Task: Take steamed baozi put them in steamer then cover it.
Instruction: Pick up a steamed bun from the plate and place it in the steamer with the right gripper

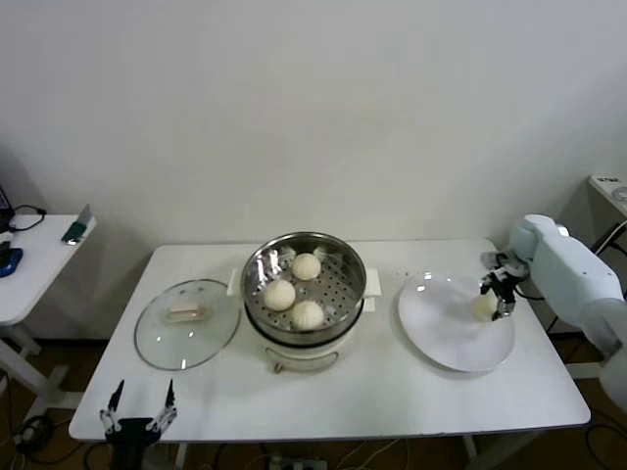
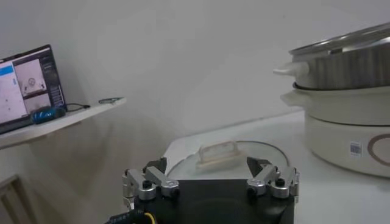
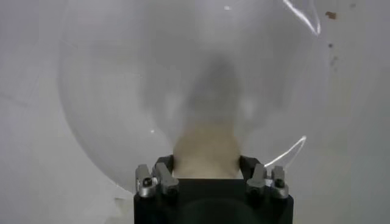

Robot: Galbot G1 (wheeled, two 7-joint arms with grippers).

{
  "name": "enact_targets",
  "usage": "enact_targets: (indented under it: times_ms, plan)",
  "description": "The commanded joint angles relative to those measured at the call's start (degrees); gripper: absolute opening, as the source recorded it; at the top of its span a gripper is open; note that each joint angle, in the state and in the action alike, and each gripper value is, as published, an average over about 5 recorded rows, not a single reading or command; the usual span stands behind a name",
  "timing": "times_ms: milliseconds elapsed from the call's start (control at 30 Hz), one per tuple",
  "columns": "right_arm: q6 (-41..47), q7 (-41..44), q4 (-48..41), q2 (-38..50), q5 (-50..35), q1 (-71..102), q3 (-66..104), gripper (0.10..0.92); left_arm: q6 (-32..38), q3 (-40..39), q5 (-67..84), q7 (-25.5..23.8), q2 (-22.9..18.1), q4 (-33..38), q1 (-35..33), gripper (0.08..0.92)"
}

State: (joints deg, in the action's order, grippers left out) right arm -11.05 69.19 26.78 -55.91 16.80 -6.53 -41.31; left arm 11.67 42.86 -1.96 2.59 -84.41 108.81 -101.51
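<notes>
- White table (image 1: 392,392) takes up the lower middle of the head view, and everything sits on it.
- The steamer (image 1: 304,257) is in the middle — shiny steel basket with a holey floor on a white pot base, lid off. It also shows in the left wrist view (image 2: 341,58).
- Three steamed baozi are already in the basket: one toward the back (image 1: 306,266), one on the robot's left (image 1: 279,294), one toward the front (image 1: 308,314).
- White plate (image 1: 441,333) sits to the robot's right of the steamer, a bit apart from it.
- The cover (image 1: 186,323) lies flat on the table on the robot's left of the steamer, white bar handle up.
- Right gripper (image 1: 496,294) is down over the far right part of the plate, fingers pinched in on the fourth baozi (image 1: 484,306) — the right wrist view shows the bun (image 3: 206,152) wedged between the two fingers.
- Left gripper (image 1: 138,406) hangs at the front left edge of the table, fingers spread wide, holding nothing, well short of the cover.
</notes>
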Motion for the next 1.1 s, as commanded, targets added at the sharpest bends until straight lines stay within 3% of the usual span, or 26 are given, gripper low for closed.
enact_targets:
  times_ms: [33, 233, 533, 733, 1100]
  plan:
    - [7.08, -0.27, 6.45, -1.0, -28.33, -15.52, -20.17, 0.699, 0.07, -0.18, 0.08, -0.36, -0.08, 0.86, -0.43, 0.823]
    - [13.91, -1.56, 13.02, -5.91, -45.87, -28.86, -34.57, 0.704, -0.26, -0.6, 0.53, -1.04, -0.3, 3.38, -0.26, 0.823]
    - [18.53, -4.72, 18.68, -15.87, -62.58, -39.24, -47.95, 0.704, 0.5, -1.39, 1.2, -2.01, -1.0, 5.25, -1.6, 0.823]
    - [23.79, -9.55, 24.17, -20.49, -70.66, -41.86, -53.02, 0.704, 0.06, -1.0, 2.24, -1.79, -0.77, 7.16, -2.33, 0.823]
    - [30.21, -20.66, 37.92, -22.29, -77.3, -42.75, -62.08, 0.71, 0.72, -0.88, 6.37, -1.92, 0.66, 7.43, -2.19, 0.823]
